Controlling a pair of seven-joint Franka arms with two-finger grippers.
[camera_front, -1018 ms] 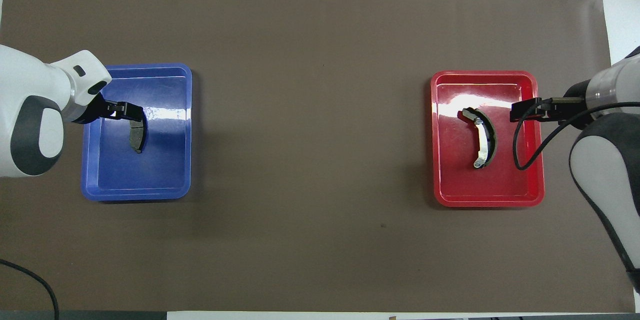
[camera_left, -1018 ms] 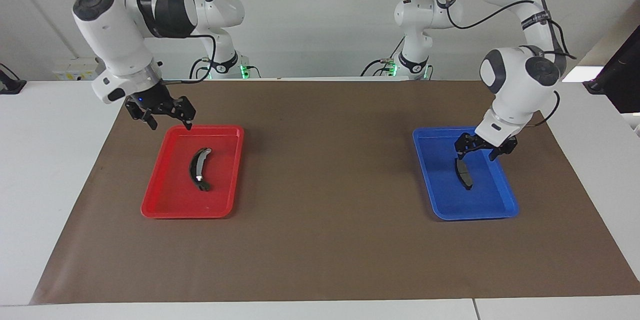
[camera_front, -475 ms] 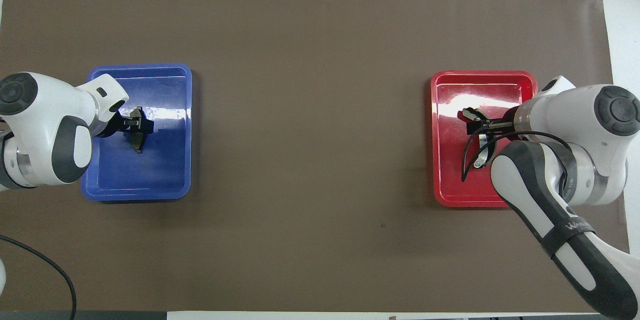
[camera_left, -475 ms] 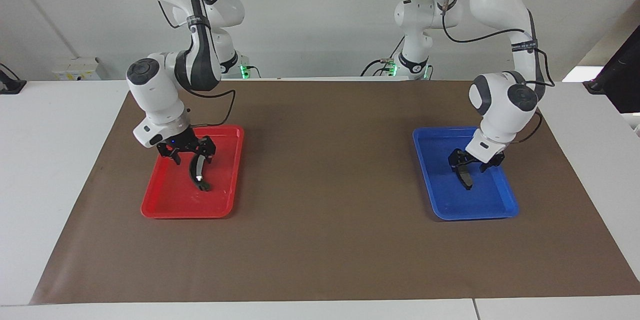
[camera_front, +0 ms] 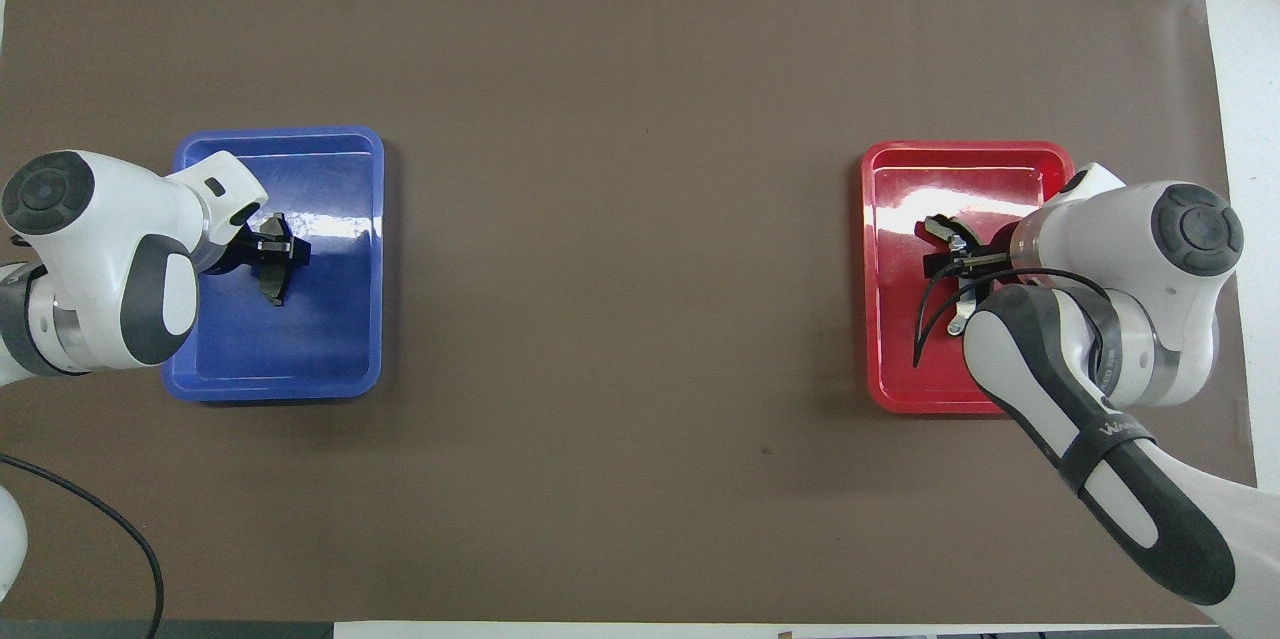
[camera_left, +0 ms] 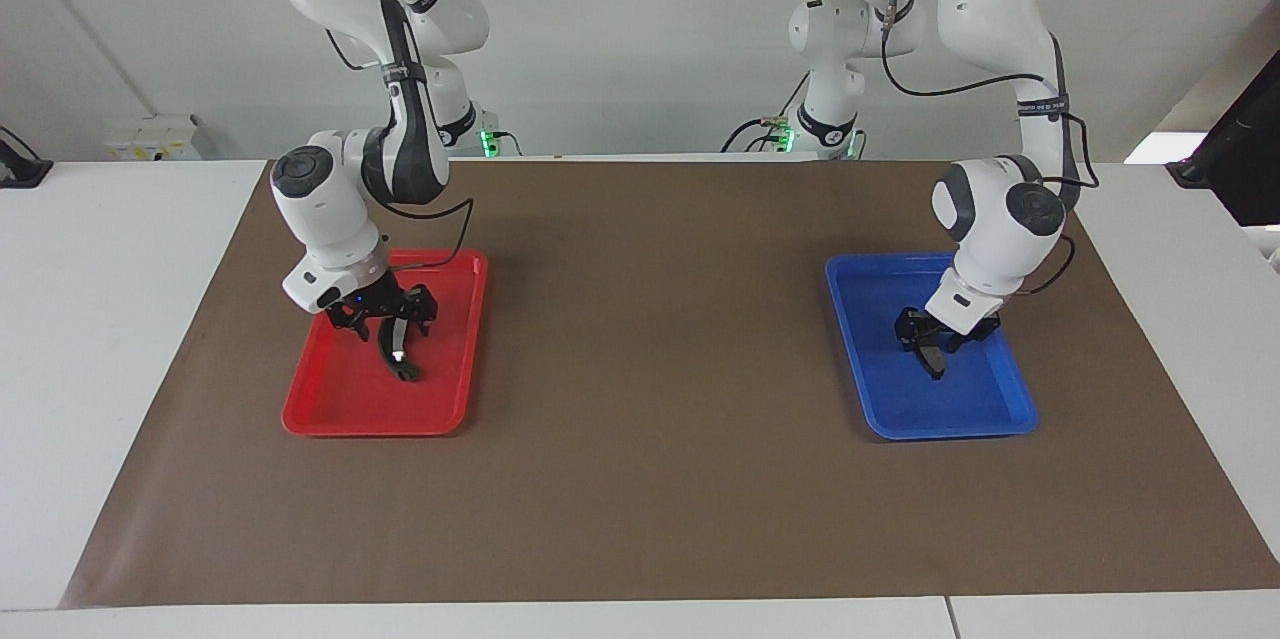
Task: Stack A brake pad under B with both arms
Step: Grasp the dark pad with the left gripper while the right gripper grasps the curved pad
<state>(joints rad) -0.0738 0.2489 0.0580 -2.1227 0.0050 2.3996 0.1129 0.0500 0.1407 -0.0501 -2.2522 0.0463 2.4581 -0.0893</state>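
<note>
Both grippers have dropped lower into their trays since the earlier frame. I find the left gripper [camera_left: 935, 337] down in the blue tray [camera_left: 1010, 409], at the left arm's end of the table, its fingers straddling the A brake pad [camera_left: 933, 358]. The right gripper [camera_left: 382, 317] is low in the red tray [camera_left: 330, 409], fingers spread around B [camera_left: 397, 359]. Whether either pincer has closed firmly, I cannot tell.

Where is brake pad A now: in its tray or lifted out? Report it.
In. The A brake pad lies on the blue tray floor; the left claw sits low over it. Grip: cannot tell.
</note>
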